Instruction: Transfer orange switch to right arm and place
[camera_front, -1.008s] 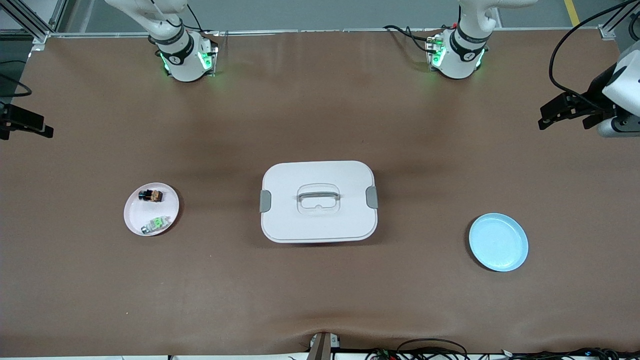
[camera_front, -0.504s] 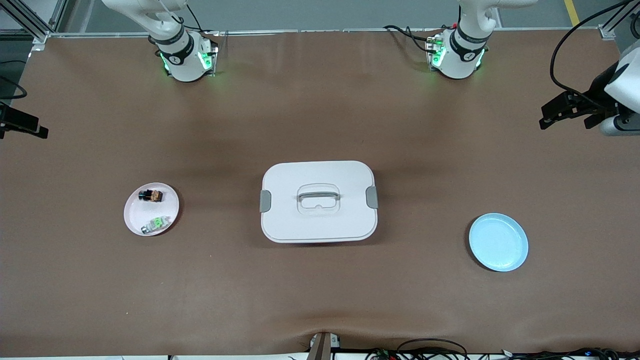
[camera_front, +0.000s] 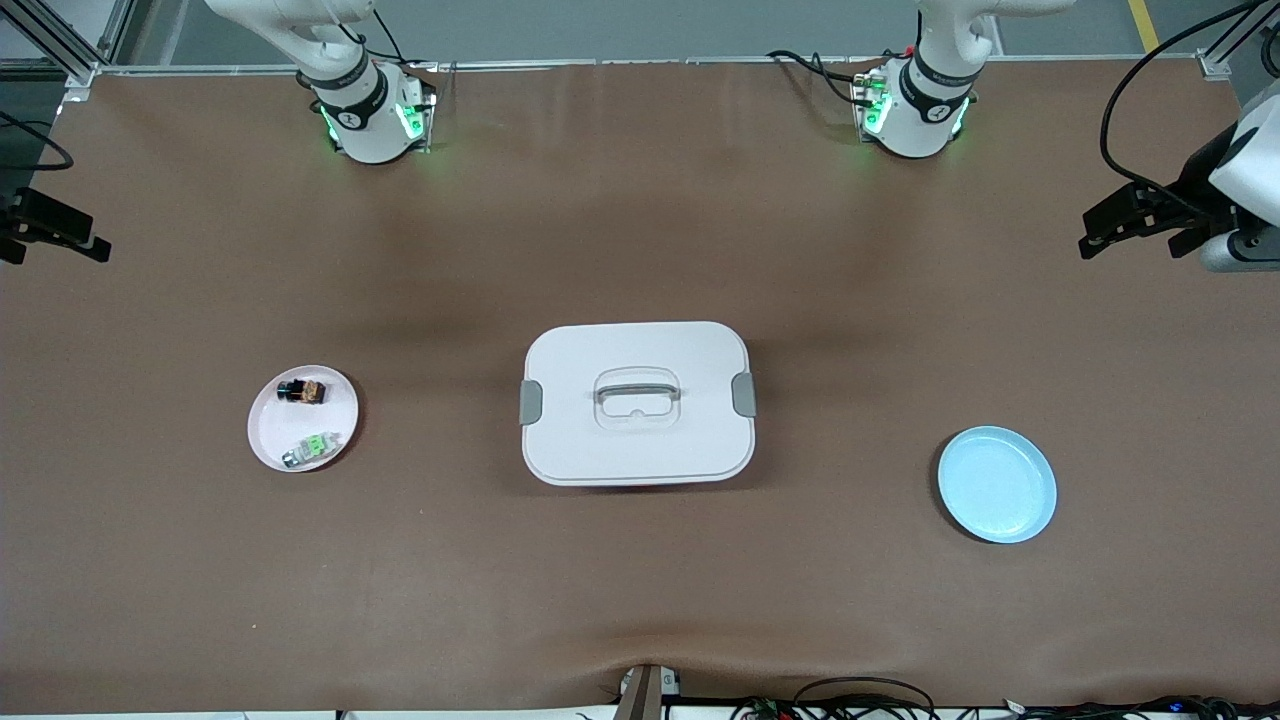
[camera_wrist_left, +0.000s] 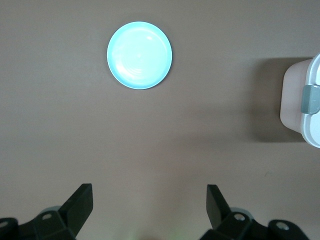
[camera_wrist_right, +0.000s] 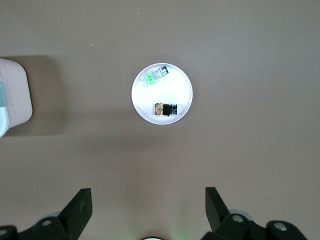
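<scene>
Both grippers are hanging spread wide and empty, the left gripper (camera_wrist_left: 147, 207) and right gripper (camera_wrist_right: 148, 210) over bare table, while the orange switch (camera_front: 303, 391) is lying on the pink plate (camera_front: 267, 435)

The left arm (camera_front: 935, 70) rises from its base, and its gripper (camera_front: 1135, 220) hangs high over the table's edge at that arm's end, fingers (camera_wrist_left: 80, 205) spread wide and holding nothing. The right arm (camera_front: 340, 70) mirrors it (base likewise along the table's top edge): its gripper (camera_front: 55, 235) hangs over the table's edge at its own end, fingers (camera_wrist_right: 80, 207) wide apart, empty.
</scene>
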